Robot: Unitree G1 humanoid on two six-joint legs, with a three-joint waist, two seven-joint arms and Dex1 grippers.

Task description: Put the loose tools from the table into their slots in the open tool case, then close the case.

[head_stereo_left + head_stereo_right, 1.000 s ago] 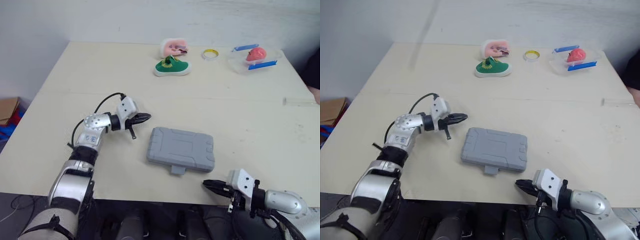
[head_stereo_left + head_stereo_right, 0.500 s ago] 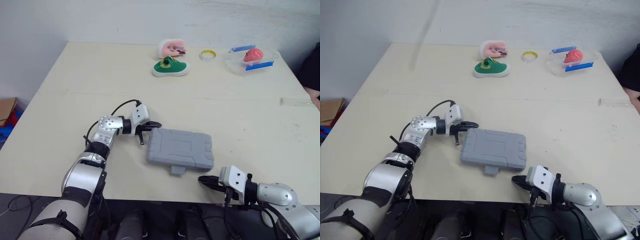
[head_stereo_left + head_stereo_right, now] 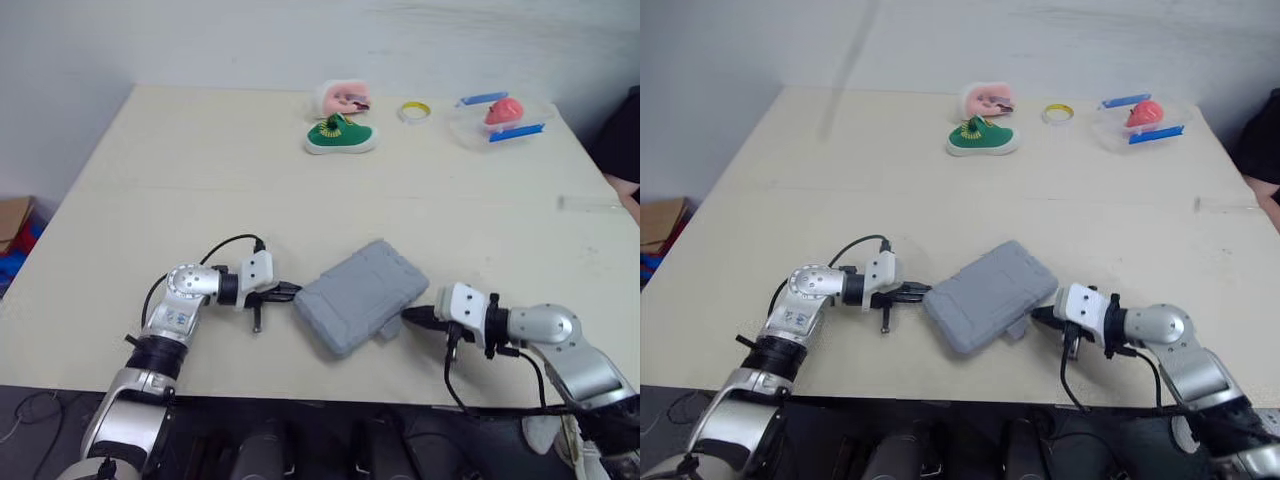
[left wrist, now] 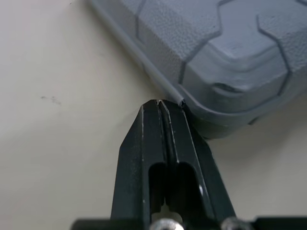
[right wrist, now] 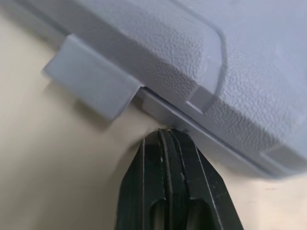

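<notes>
Grey tool case [image 3: 360, 296], cream table [image 3: 200, 150].
You see its lid pebbled with angular ribs; the shoe [image 3: 341, 134] is green, white-soled.

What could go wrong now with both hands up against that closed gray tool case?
The left hand and right hand, both shut, meet the tool case at opposite rims with narrow tips; either could slip off the thin lip.
The case lies skewed near the front edge of the table, so uneven pressure might spin it or nudge it toward that edge.
The right hand's tip sits beside the latch tab and might snag it.
</notes>
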